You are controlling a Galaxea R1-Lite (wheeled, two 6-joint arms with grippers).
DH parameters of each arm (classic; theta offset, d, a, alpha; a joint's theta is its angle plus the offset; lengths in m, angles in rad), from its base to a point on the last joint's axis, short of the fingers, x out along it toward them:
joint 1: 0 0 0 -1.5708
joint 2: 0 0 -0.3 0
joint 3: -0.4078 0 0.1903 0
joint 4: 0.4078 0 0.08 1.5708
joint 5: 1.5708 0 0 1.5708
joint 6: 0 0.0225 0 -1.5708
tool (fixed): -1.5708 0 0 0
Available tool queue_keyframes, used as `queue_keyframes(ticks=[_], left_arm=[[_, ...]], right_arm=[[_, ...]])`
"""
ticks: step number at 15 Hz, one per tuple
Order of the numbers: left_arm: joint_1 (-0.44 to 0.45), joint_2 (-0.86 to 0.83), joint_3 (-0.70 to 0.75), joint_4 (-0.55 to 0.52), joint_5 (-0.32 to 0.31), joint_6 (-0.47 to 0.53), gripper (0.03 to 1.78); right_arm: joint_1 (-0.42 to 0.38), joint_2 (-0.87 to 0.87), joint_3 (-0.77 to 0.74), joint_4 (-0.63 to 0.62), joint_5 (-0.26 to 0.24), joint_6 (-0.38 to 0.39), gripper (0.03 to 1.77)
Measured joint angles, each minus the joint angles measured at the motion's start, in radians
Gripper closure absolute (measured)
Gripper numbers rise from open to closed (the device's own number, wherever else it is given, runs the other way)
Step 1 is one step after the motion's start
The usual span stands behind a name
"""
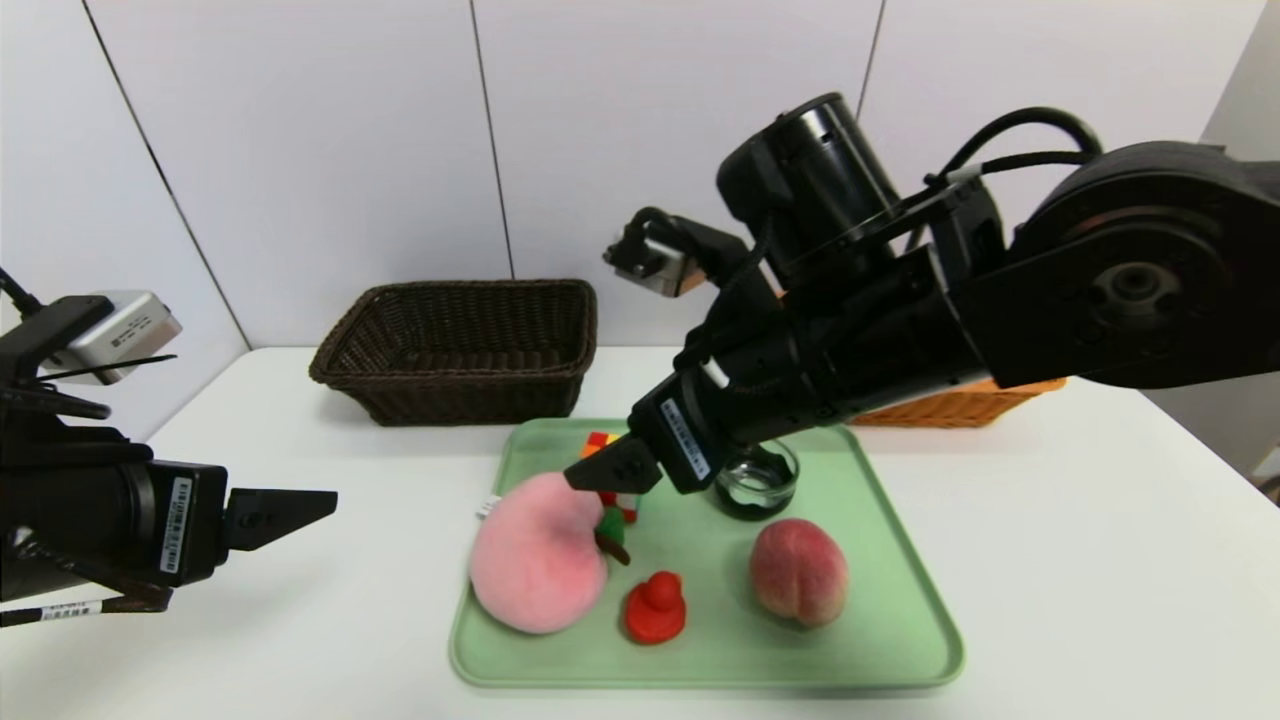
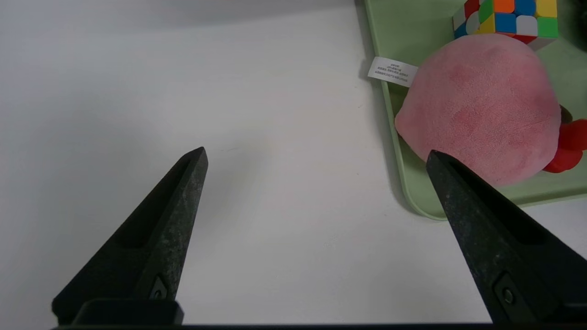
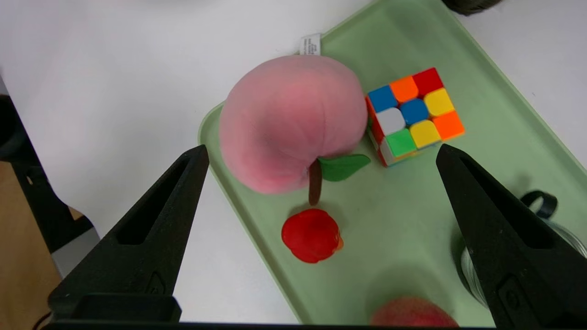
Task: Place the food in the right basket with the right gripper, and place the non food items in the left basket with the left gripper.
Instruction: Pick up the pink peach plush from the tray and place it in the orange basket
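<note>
A green tray [image 1: 880, 640] holds a pink plush peach [image 1: 540, 565], a small red duck toy [image 1: 656, 607], a peach [image 1: 798, 572], a colour cube [image 1: 600, 443] and a small glass jar [image 1: 757, 480]. My right gripper [image 1: 610, 470] hovers open above the tray's far left part, over the plush peach [image 3: 289, 119] and the cube [image 3: 412, 114], with nothing between its fingers. The red duck toy [image 3: 311, 234] lies below it. My left gripper [image 1: 300, 510] stands open and empty over bare table, left of the tray [image 2: 412, 201] and the plush peach [image 2: 477, 105].
A dark brown wicker basket [image 1: 460, 350] stands at the back left of the table. An orange basket [image 1: 950, 405] at the back right is mostly hidden behind my right arm. White table surrounds the tray.
</note>
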Motion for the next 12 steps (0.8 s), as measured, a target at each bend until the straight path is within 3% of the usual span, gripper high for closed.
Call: queue_keyframes(ticks=[4,12], left_arm=[[0.008,0.001,-0.001,0.0,0.0,0.0,0.12],[0.019,0.016,0.0,-0.001,0.0,0.0,0.12]], right_arm=[[0.031,0.086,-0.049,-0.006,0.031,-0.102,0.09],[0.056,0.22,-0.116,-0.006,0.05,-0.11,0.09]])
